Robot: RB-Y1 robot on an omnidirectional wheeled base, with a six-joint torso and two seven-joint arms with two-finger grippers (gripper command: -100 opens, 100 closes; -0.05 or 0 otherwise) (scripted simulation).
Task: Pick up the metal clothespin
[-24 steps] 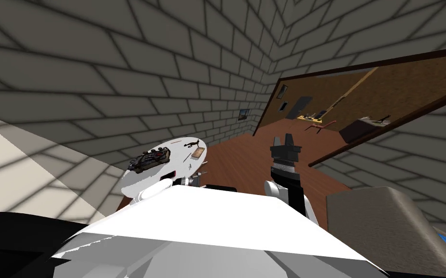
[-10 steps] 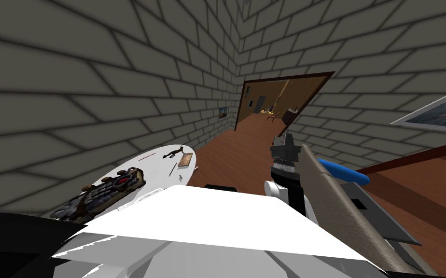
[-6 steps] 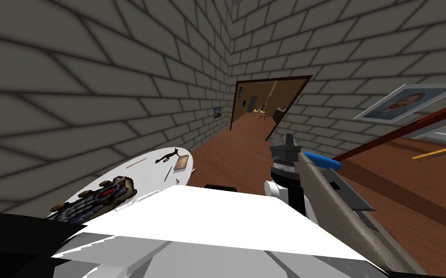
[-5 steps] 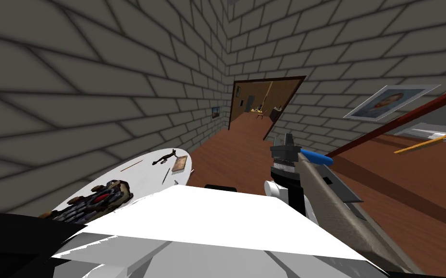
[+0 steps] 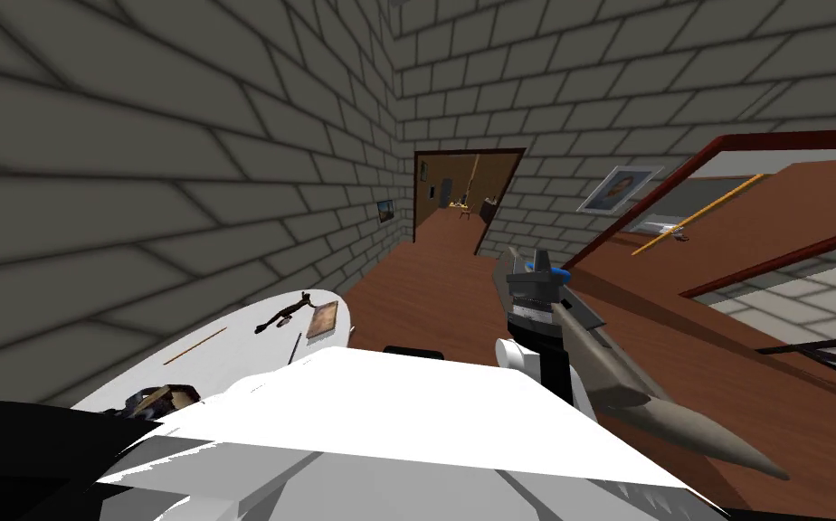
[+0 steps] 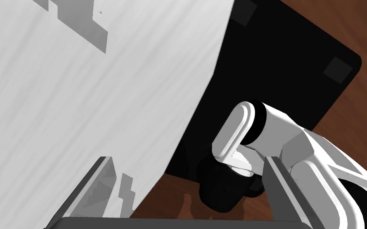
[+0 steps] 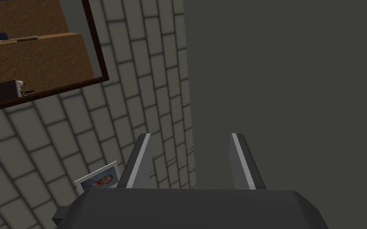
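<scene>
So the metal clothespin, as far as I can tell, is that small dark spindly thing lying flat near the far end of the white round table on my left. It's too small to be sure, honestly. It sits just beside a flat brown card, with a thin stick a bit closer to me. Neither hand is anywhere near it. The right gripper is up in front of me pointing at the brick wall, its fingers spread roughly a third of the view apart with nothing between them. The left gripper is also wide open and empty, down beside a flat white surface. My guess on handling is that it's tiny, light, rigid and pretty slick, so thin blade fingers could easily make it skid across the tabletop or squirt out sideways. I'd pinch it across the long straight body, square on the flat sides, and stay off the splayed ends and the spring. It's lying low, so the fingertips probably have to come almost down to the table.
</scene>
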